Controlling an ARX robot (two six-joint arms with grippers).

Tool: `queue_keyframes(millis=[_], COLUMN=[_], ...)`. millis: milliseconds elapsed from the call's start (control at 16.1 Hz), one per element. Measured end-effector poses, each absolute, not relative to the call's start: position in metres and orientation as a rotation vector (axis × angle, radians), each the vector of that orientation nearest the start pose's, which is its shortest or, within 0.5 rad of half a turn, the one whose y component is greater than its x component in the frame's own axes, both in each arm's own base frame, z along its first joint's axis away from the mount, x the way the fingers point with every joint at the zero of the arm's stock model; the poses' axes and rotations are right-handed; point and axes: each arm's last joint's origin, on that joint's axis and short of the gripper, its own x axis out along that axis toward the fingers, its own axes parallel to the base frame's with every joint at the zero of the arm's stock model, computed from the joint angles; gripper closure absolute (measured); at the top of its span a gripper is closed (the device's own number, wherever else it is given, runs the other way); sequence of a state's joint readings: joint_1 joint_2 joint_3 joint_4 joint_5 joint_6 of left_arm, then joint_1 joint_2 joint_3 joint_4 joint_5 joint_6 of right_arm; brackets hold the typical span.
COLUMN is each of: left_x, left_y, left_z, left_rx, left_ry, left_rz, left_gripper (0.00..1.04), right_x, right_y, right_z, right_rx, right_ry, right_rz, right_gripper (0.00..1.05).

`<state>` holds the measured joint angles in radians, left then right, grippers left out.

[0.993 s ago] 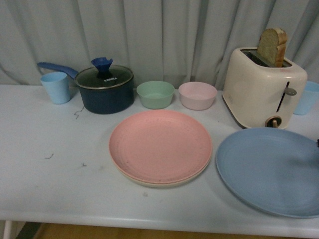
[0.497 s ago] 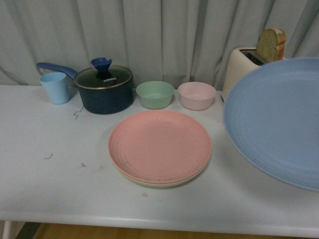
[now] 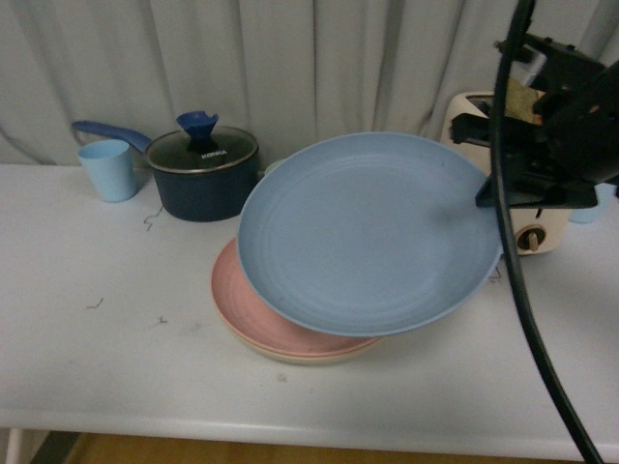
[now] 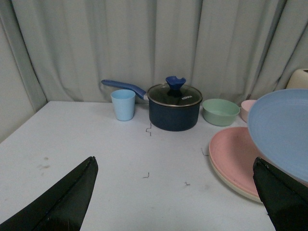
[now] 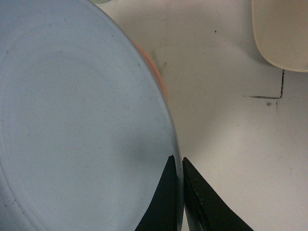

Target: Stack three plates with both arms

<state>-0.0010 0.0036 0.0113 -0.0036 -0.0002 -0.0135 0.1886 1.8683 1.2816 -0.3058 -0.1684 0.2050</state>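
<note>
My right gripper [image 3: 488, 198] is shut on the rim of the light blue plate [image 3: 363, 232] and holds it tilted in the air over the pink plate [image 3: 261, 314]. The pink plate lies on the beige plate [image 3: 290, 356], whose rim shows beneath it. In the right wrist view my right gripper [image 5: 179, 161] pinches the blue plate's [image 5: 77, 125] edge. My left gripper [image 4: 175, 166] is open and empty above the table, left of the pink plate [image 4: 231, 156]; the blue plate [image 4: 284, 127] shows there too.
A dark blue pot [image 3: 203, 174] with a lid, a light blue cup [image 3: 108, 169] and a cream toaster [image 3: 527, 227] with bread stand at the back. A green bowl [image 4: 220, 111] sits beside the pot. A thick black cable [image 3: 517, 271] hangs on the right.
The light blue plate has been lifted off the table at the right and carried left, over the pink plate. My right gripper and its cable have come into the front view.
</note>
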Motion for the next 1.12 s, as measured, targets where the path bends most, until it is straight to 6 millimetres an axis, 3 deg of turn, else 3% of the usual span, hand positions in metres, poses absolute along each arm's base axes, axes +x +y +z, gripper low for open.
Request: queue_keyframes(millis=[310,621,745,993,1117], left_x=[0.097,0.097,0.097,0.097,0.097], left_y=[0.0,0.0,0.0,0.0,0.0], left_z=[0.167,0.167,0.167,0.167,0.167], left_rx=[-0.014,-0.014,-0.014,-0.014,-0.014], left_ry=[-0.004,-0.004,-0.004,-0.004,-0.004], left_rz=[-0.001,0.0,0.0,-0.001,-0.001], left_gripper=[0.07,0.07,0.07,0.07,0.07], right_x=[0.419,0.432,0.434,0.433,0.419], right_y=[0.091,0.111,0.118,0.121,0.106], right_z=[0.142,0.135,0.118,0.12,0.147], right_rx=[0.248,0.311,0.328,0.369,0.395], right_ry=[1.02,1.012,1.056,1.04,0.917], right_rz=[0.142,0.168,0.155,0.173,0.189], right_gripper=[1.02,1.02,1.02,0.58,0.31])
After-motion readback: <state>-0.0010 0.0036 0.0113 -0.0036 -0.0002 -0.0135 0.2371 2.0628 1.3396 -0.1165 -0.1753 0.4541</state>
